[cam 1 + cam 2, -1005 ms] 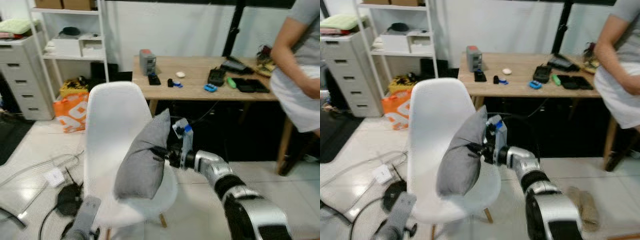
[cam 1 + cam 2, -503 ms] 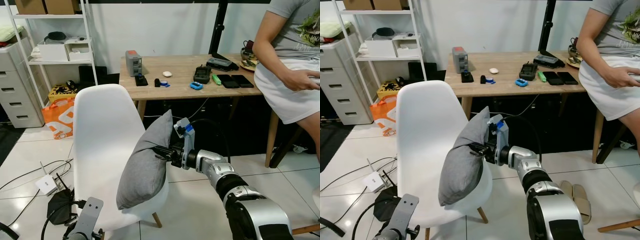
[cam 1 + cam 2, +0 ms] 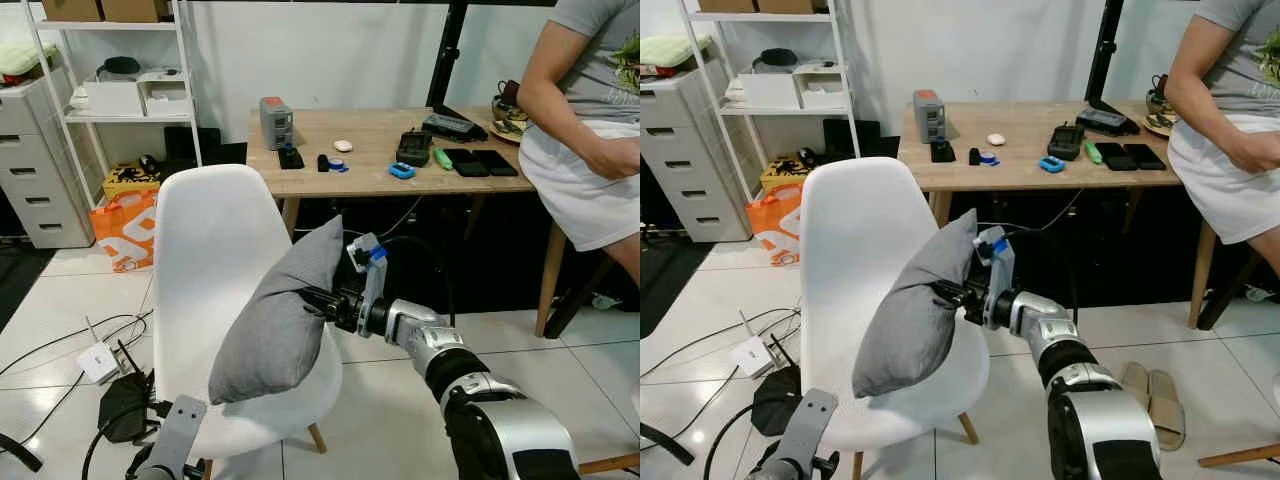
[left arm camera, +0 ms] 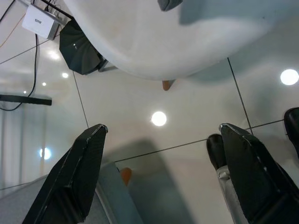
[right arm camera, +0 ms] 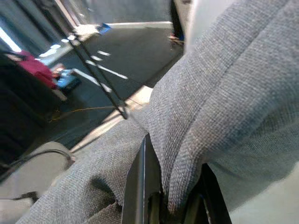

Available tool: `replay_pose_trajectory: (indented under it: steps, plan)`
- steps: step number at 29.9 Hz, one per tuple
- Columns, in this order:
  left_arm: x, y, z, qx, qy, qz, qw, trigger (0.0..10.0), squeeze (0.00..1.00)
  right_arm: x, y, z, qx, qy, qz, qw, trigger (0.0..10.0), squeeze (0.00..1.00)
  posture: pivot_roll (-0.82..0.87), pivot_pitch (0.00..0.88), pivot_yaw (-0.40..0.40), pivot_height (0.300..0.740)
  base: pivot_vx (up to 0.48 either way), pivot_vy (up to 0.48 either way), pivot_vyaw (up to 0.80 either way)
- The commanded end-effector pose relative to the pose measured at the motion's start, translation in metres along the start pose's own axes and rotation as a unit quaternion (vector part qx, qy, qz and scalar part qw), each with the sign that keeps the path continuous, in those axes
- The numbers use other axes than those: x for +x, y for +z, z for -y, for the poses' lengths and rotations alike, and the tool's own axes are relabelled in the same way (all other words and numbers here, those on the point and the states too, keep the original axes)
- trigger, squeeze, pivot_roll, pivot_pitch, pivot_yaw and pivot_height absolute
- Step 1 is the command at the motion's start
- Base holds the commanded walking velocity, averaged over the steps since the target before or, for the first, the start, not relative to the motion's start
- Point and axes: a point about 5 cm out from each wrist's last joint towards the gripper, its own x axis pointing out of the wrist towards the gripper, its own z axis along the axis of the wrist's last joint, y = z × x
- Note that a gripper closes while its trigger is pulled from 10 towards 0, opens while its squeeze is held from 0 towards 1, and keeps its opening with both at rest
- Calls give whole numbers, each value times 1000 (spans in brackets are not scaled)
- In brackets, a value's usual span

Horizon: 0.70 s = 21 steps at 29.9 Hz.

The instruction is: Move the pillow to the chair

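The right pincer is clenched on a fold at the edge of the grey pillow, and the right wrist view shows the fabric bunched between its black fingers. The pillow hangs tilted over the seat of the white chair, leaning toward the chair's back, with its lower corner close to the seat; whether it rests there I cannot tell. The main risk is a release while the pillow sits this upright: it could tip off the chair's front edge onto the floor. The left pincer hangs released beside the chair's base.
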Motion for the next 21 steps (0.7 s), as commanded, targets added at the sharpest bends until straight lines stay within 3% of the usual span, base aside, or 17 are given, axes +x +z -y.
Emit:
replay_pose_trajectory:
  steps: [1, 21]
  plan:
    - [-1, -4, -2, 6, 0, -8, 1000, 10000, 0, 7, 24, -8, -28, 33, 53, 998, 10000, 0, -134, 7, -41, 740, 0, 0, 650]
    - [-1, -5, -1, 6, -5, -6, 1000, 10000, 0, 7, 28, -10, -27, 52, 70, 996, 10000, 0, -133, 18, -39, 740, 0, 0, 652]
